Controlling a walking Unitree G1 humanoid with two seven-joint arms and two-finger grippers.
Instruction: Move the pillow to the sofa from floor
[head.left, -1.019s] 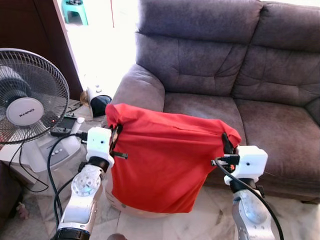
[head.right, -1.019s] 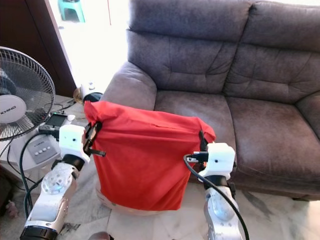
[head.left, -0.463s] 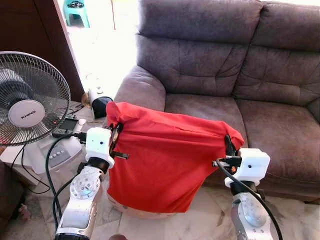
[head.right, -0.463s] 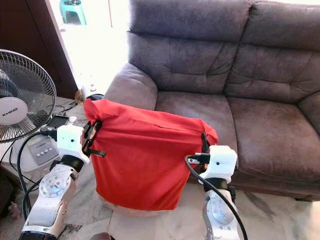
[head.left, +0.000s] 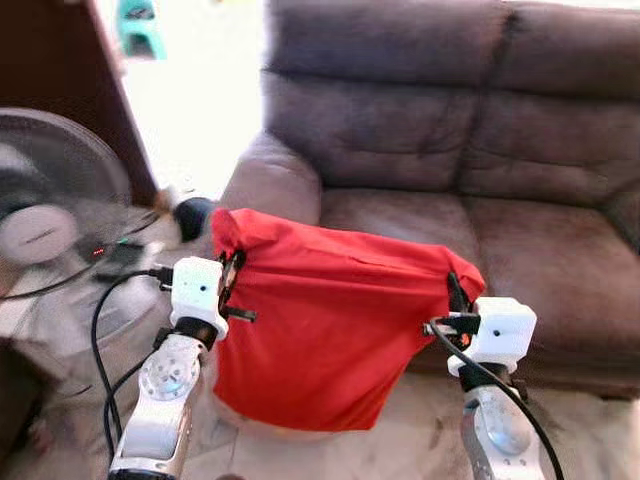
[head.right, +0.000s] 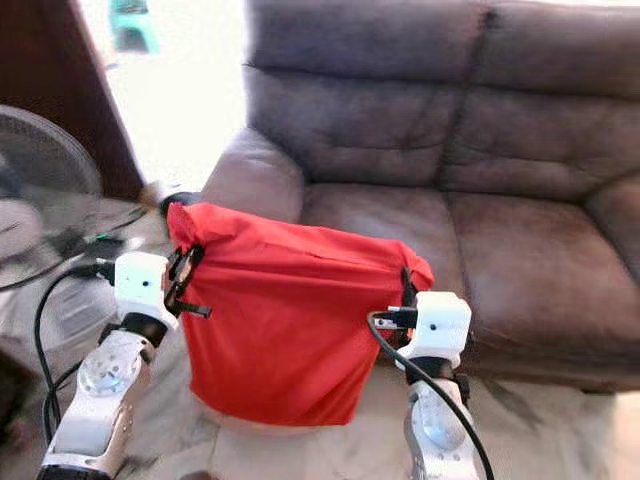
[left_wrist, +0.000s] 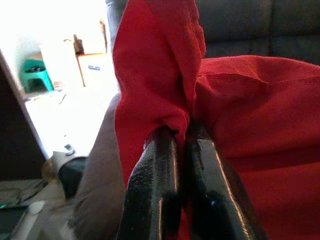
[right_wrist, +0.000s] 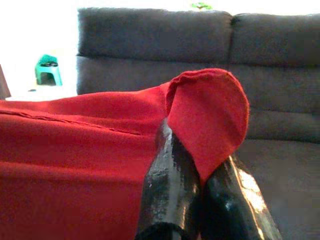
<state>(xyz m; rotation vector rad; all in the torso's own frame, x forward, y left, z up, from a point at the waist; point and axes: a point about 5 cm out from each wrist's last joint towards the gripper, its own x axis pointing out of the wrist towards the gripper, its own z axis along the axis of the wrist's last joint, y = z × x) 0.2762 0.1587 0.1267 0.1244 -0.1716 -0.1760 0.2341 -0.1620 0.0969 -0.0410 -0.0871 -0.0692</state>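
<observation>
While both arms reach forward, I have the left gripper (left_wrist: 181, 131) pinched tight on the red pillow's (head.left: 330, 320) left top corner and the right gripper (right_wrist: 196, 150) clamped on its right corner. It hangs between them above the floor (head.left: 425, 440), just before the grey sofa (head.left: 430, 130). Far left, a blurred fan (head.left: 55, 215).

Blurred standing fan (head.left: 55, 215) on my left, a white base with buttons (head.left: 120, 305) below it, a dark remote (head.left: 120, 258) beside a red light, teal stool (head.left: 137, 25) in the bright doorway, pale marble floor (head.left: 420, 440) below me.
</observation>
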